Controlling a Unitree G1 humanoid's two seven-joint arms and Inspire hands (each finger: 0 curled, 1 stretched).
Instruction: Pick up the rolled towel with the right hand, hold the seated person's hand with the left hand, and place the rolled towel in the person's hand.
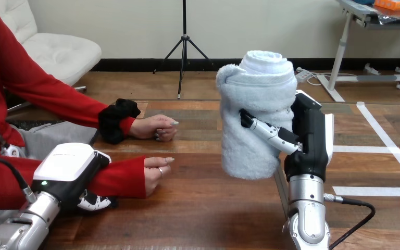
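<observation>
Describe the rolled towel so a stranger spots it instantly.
Start at the wooden table, then find the robot's right hand raised right of centre. That hand grips the rolled towel, held upright. It is pale blue, fluffy and spiralled on top, unlike the black-and-white hand around it.

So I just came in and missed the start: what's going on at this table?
The robot's right hand grips a rolled towel upright, raised above the wooden table. Its left hand lies over the red-sleeved forearm of the person's nearer hand, which rests on the table; whether it grips, I cannot tell. The towel is apart from that hand, not yet delivered.
</observation>
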